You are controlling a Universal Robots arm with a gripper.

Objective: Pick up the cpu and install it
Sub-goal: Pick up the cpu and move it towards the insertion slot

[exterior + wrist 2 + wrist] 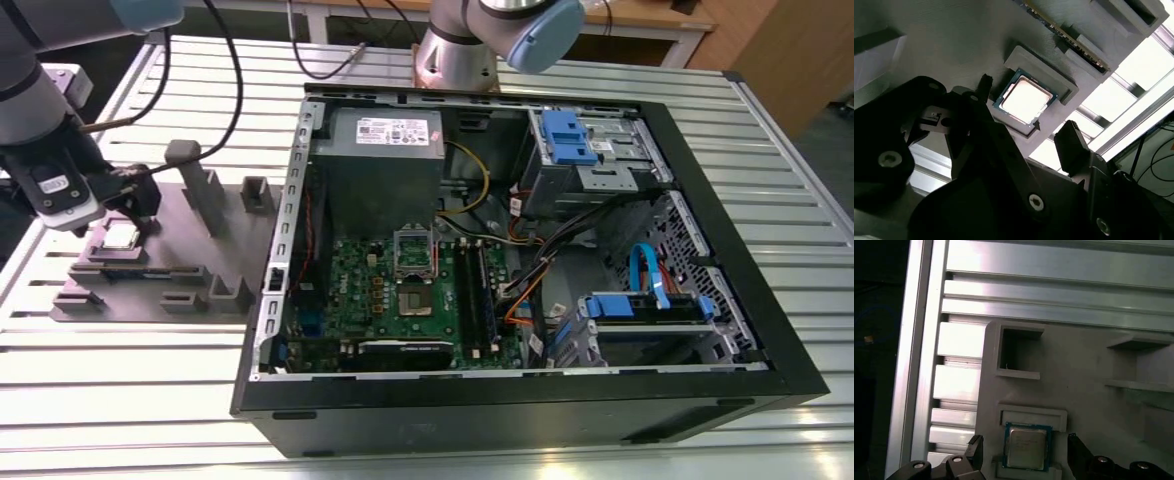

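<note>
Exterior view: the Universal Robots arm's gripper (pixel 127 205) hangs over a grey plastic fixture (pixel 200 265) at the exterior view's left, on a slatted aluminium desk (pixel 134 370). The cpu (pixel 120 236), its silvery top catching the light, lies flat in a shallow square recess of the fixture, directly beneath the gripper. To the exterior view's right of the fixture, an open black computer case (pixel 747 330) lies on its side on the same desk, well apart from the chip. Inside it are a green motherboard (pixel 374 270) with its square metal-framed socket (pixel 416 300), a grey power supply (pixel 387 135) beyond that, and blue drive brackets (pixel 641 305) among loose cables.

In both wrist views the gripper (pixel 1026 106) (pixel 1024 442) is released, its black jaws spread wider than the chip and standing one on either side of it. The cpu (pixel 1026 100) (pixel 1026 449) sits between them in its recess, grasped by nothing. A gap shows between each jaw and the chip's edge, and no contact can be seen. In the second wrist view a thin circuit strip (pixel 1069 36) stands on edge in a neighbouring slot of the fixture (pixel 954 40). In the first wrist view an open square pocket (pixel 1016 352) in the fixture (pixel 1079 385) lies just beyond the chip's recess, with the aluminium slats of the desk (pixel 1054 290) past it.
</note>
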